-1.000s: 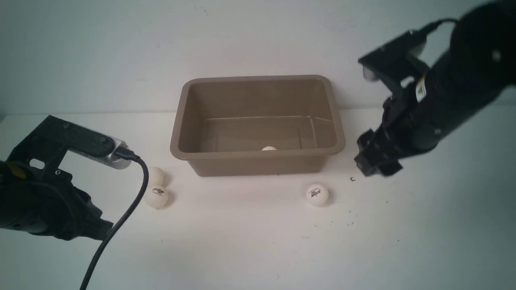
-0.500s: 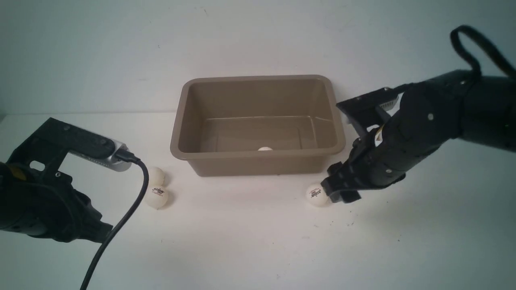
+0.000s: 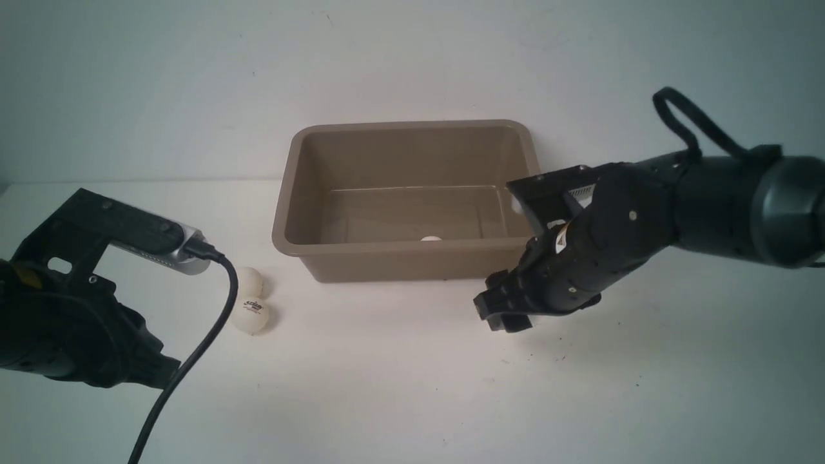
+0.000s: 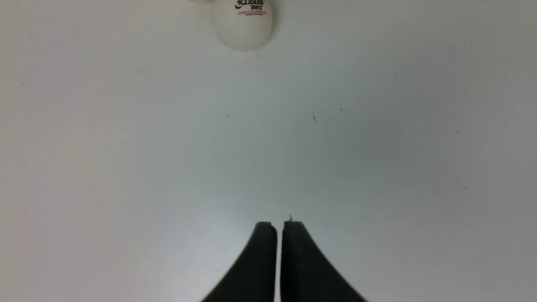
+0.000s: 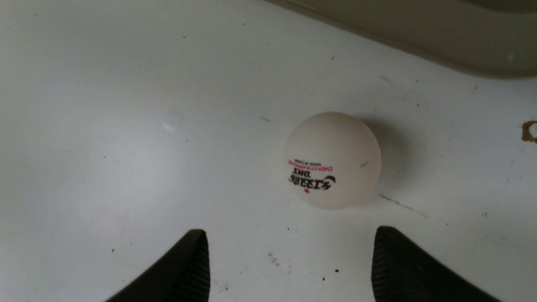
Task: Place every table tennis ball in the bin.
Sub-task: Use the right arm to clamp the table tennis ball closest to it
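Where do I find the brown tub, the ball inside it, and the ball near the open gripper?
Tub point(image 3: 412, 261): front view, outer wall.
Ball inside point(image 3: 431, 238): front view, visible top.
Ball near gripper point(image 5: 335, 144): right wrist view, upper surface.

The bin point(image 3: 412, 264) is plain grey-brown; the white ball point(image 5: 333, 155) carries a black and red printed logo

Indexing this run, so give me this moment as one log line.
right gripper: open, empty, near ball | left gripper: shut, empty | bin: one ball inside
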Robot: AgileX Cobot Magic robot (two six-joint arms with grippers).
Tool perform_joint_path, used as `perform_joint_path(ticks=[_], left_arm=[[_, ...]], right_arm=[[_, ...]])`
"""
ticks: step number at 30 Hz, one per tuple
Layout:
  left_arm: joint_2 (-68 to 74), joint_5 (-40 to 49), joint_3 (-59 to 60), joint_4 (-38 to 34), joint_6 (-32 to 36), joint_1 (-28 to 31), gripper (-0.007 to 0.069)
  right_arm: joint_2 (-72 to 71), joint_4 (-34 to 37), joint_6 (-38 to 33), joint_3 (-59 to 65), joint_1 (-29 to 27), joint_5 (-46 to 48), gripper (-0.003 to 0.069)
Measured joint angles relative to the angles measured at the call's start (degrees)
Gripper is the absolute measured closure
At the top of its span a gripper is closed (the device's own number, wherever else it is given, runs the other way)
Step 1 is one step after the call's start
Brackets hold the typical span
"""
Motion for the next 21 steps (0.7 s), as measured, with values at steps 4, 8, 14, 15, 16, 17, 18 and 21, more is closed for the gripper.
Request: perform_joint_path(ticks=[4, 8, 14, 15, 16, 17, 18, 21], left_arm=[[0.0, 0.0, 0.0, 0.0, 0.0, 0.0, 0.0625], [0.0, 0.2, 0.0, 0.0, 0.0, 0.0, 0.0625], [0.0, 0.2, 0.0, 0.0, 0.0, 0.0, 0.0625], [0.0, 0.2, 0.0, 0.0, 0.0, 0.0, 0.0625], [0.0, 0.2, 0.0, 0.0, 0.0, 0.0, 0.0625], [0.0, 0.2, 0.0, 0.0, 0.0, 0.0, 0.0625], [0.0, 0.2, 0.0, 0.0, 0.0, 0.0, 0.0625], [0.0, 0.2, 0.0, 0.0, 0.0, 0.0, 0.0625]], right_arm=[[2.0, -1.1, 0.3, -1.8, 0.0, -0.1, 0.019], [4.2, -3.5, 1.4, -5.8, 0.0, 1.0, 0.0195], [6.4, -4.7, 1.5, -8.2, 0.0, 3.1, 0.0197], [6.9, -4.8, 1.5, -8.3, 0.0, 3.2, 0.0197], [7.1, -4.8, 1.5, -8.3, 0.0, 3.3, 0.0197], [7.8, -4.8, 1.5, -8.3, 0.0, 3.5, 0.0197], [7.9, -4.8, 1.5, -8.3, 0.0, 3.5, 0.0197], [9.5, -5.5, 1.5, -8.3, 0.0, 3.5, 0.0198]])
